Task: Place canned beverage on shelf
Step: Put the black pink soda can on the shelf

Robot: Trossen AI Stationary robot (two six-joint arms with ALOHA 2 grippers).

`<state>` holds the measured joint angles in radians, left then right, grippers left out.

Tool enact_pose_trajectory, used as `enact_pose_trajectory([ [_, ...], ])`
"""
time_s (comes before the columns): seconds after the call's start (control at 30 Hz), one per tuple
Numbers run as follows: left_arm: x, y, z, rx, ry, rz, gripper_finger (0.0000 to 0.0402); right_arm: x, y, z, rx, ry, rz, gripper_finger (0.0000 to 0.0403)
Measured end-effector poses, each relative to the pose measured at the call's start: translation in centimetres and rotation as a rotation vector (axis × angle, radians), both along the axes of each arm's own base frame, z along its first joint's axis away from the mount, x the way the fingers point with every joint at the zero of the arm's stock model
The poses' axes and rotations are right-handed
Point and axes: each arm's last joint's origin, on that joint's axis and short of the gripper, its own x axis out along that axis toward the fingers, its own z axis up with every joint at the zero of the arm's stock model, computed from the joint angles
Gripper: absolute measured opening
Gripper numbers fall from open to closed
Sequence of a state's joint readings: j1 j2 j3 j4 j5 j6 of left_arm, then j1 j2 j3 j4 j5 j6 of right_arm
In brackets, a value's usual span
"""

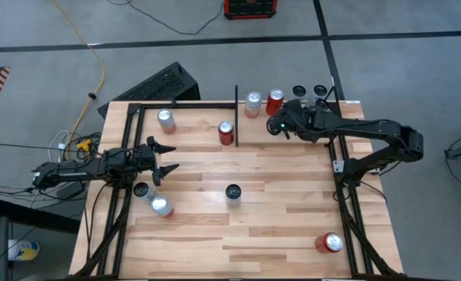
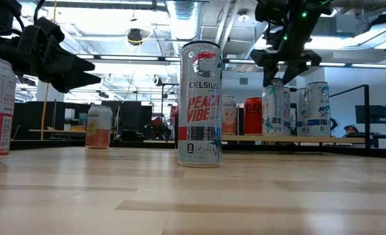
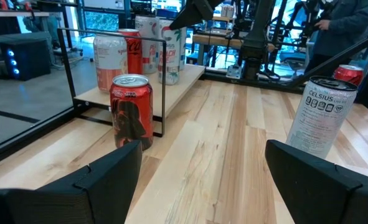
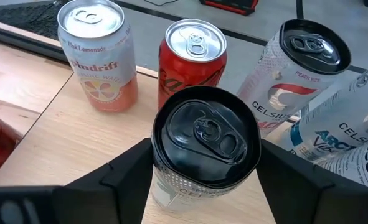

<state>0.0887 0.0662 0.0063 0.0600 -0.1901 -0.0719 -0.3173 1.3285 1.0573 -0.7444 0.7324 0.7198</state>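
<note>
Light wooden planks made up the shelf (image 1: 195, 125) at the far side of the table (image 1: 277, 226), edged with thin black rails and bounded on the left by a short black bar (image 1: 236, 117). The right gripper (image 1: 281, 125) hung over the shelf. Its two dark fingers stood close on either side of a black-topped can (image 4: 205, 140), which was upright on the shelf boards. Whether they pressed on the can or only flanked it could not be told.

The spot was crowded. A pink Spindrift can (image 4: 96, 56) and a red cola can (image 4: 193, 56) stood just behind the black-topped can. A white Celsius can (image 4: 299, 74) stood just beside it, with another Celsius can (image 4: 352, 149) near that one. Left of the bar stood a dark red can (image 1: 226, 133) and, farther along, a silver can (image 1: 165, 119).

The black-topped can had a glossy black lid with its pull tab shut and a pale body with fine dark print.

The left gripper (image 1: 164, 156) hovered over the table's left side with its fingers well apart and nothing between them. On the open table stood a Celsius Peach Vibe can (image 2: 200, 104) near the middle, two silver cans (image 1: 161, 207) near the left arm, and a red can (image 1: 329, 243) at the near right corner.
</note>
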Motion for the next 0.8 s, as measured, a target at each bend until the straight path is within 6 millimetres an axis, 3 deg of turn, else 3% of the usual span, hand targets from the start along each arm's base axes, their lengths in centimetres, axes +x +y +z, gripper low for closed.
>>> enact_pose_trajectory([
  [0.4, 0.0, 0.0, 0.0, 0.0, 0.001, 0.0, 0.0327, 0.0, -0.2, 0.5, 0.006, 0.095, 0.194, 0.0273],
  [0.8, 0.0, 0.0, 0.0, 0.0, 0.0, 0.0, 0.0327, -2.7, -1.4, 2.6, 0.035, 0.135, 0.456, 0.0272],
])
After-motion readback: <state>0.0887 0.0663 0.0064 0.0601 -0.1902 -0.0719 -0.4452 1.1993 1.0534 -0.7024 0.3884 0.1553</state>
